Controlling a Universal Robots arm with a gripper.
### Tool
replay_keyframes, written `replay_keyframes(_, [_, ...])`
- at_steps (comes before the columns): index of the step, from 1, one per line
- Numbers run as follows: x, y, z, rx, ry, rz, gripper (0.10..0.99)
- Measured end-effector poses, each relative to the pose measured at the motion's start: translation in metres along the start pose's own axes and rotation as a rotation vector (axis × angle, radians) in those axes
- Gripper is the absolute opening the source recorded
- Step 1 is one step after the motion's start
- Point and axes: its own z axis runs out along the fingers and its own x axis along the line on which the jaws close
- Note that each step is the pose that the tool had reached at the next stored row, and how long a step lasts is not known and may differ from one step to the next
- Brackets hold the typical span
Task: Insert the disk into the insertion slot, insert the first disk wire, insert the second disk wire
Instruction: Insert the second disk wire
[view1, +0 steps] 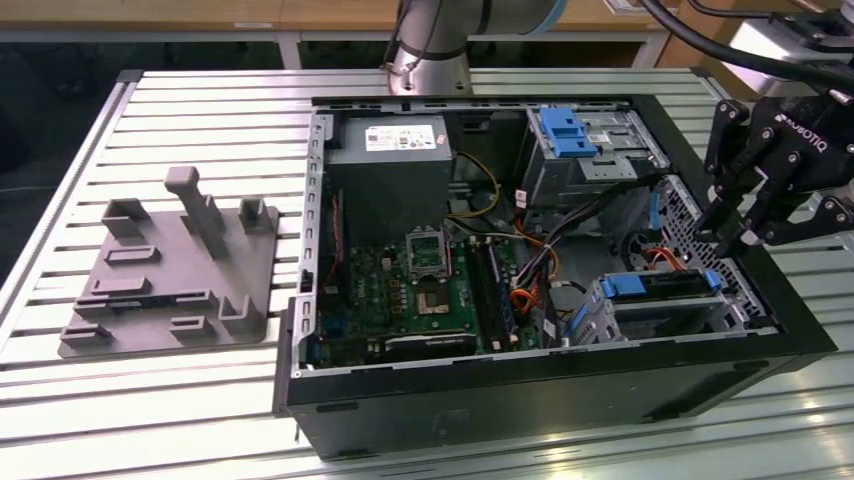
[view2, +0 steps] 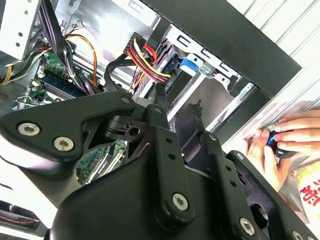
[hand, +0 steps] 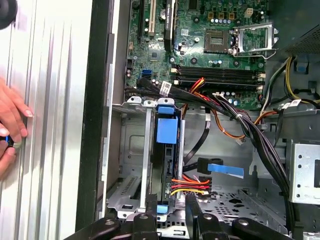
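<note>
Hand (view1: 742, 240) at 3 o'clock in the exterior view, hanging over the open computer case (view1: 534, 392), just above the drive corner. Fingers spread, nothing pinched between them; both wrist views show a gap (view2: 178, 102) (hand: 170, 220).

Left to right in the exterior view:
- Grey fixture plate (view1: 167, 270) at 9 o'clock, lying on the slatted aluminium worktop (view1: 200, 100), apart from the case.
- Power supply (view1: 394, 140) at 12 o'clock inside the case, with the green motherboard (view1: 414, 300) below it at centre.
- Metal bay with blue latch (view1: 574, 130) at 1 o'clock.
- Disk (view1: 661, 286) at 4 o'clock, seated in the insertion slot (view1: 597, 322), blue carrier tab showing.

The first wrist view shows the disk (hand: 166, 131) edge-on inside the insertion slot (hand: 127, 145). The red-yellow-black power wires (hand: 190, 184) end right beside it; I cannot tell if they are plugged in. A black plug with blue tab (hand: 212, 166) hangs near, apart from the disk. The power wires (view2: 142, 57) also show in the second wrist view.

Person's fingers (hand: 10, 120) (view2: 280, 140) rest on the worktop outside the case wall, holding a small black-and-blue object.
</note>
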Motion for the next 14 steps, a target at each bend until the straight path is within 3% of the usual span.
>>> replay_keyframes(4, [-0.0044,-0.0001,-0.0001,0.001,0.0050,0.000,0.361])
replay_keyframes(7, [-0.0142,-0.0004,-0.0004,0.000,0.0208,0.001,0.361])
replay_keyframes(12, [-0.0299,-0.0001,0.0010,-0.001,0.0376,0.001,0.361])
replay_keyframes(13, [-0.0452,-0.0002,0.0015,-0.001,0.0809,0.002,0.361])
replay_keyframes(14, [-0.0479,-0.0003,0.0014,-0.001,0.0991,0.003,0.361])
